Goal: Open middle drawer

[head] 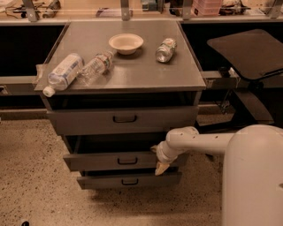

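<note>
The floor [35, 194] is closest. It is pale and full of little dark specks. On the right, the robot's big white body [254, 176] fills the corner. Its white arm [199, 140] reaches out to the left, toward a grey metal cabinet.

The gripper [162, 167] is at the end of the arm. It points down, with its tan tip in front of the right end of the middle drawer [97, 161]. It sits right at that drawer's front, but I cannot tell if it touches it. The gripper is mostly open, and it does not have hold of anything.

The middle drawer is the second of three grey drawers, one above the other. It lies between the bottom drawer [106, 181] and the top drawer [79, 121]. Its flat front faces us. Its long side runs from left to right. A small black handle [127, 161] sits in the middle of the front, left of the gripper. There is a dark gap above this drawer, so it looks pulled out a little way.

Above the drawers is the flat grey top [146, 75] of the cabinet. A big clear bottle [64, 73] lies on its side at the left edge. A smaller bottle [97, 66] lies just beside it. Farther back are a pale bowl [126, 43] and a can [166, 49] lying down.

To the right is a dark office chair [247, 50]. At the very back a light counter [88, 11] runs across the room, with dark space under it.
</note>
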`<state>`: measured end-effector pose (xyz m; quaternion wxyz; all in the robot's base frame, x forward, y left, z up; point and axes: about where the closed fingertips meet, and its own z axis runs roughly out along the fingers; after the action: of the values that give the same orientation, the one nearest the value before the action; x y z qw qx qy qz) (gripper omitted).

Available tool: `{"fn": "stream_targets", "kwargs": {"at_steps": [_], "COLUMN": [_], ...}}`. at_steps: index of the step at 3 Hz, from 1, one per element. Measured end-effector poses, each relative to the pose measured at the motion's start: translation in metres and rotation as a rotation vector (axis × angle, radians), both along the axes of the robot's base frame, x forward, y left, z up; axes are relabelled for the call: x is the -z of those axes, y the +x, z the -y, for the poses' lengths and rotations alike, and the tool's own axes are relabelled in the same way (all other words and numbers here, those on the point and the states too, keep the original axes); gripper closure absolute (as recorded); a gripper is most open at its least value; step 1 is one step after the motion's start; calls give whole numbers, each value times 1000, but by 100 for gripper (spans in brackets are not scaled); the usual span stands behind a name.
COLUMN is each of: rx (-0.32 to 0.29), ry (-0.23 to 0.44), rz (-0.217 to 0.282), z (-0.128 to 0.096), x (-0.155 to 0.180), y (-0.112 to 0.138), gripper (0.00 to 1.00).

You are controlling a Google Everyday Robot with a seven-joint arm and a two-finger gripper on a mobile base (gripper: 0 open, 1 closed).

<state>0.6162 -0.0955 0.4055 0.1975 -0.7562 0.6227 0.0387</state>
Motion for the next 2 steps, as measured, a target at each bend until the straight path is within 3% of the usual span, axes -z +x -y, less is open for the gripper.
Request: {"fn": "stream_targets", "kwargs": {"at_steps": [1, 2], "rx": [-15, -17], "ry": [-22, -17], "rz": [-56, -75], "z": [-4, -5], "x": [2, -3], "y": [-41, -52], "gripper": [45, 49]}}
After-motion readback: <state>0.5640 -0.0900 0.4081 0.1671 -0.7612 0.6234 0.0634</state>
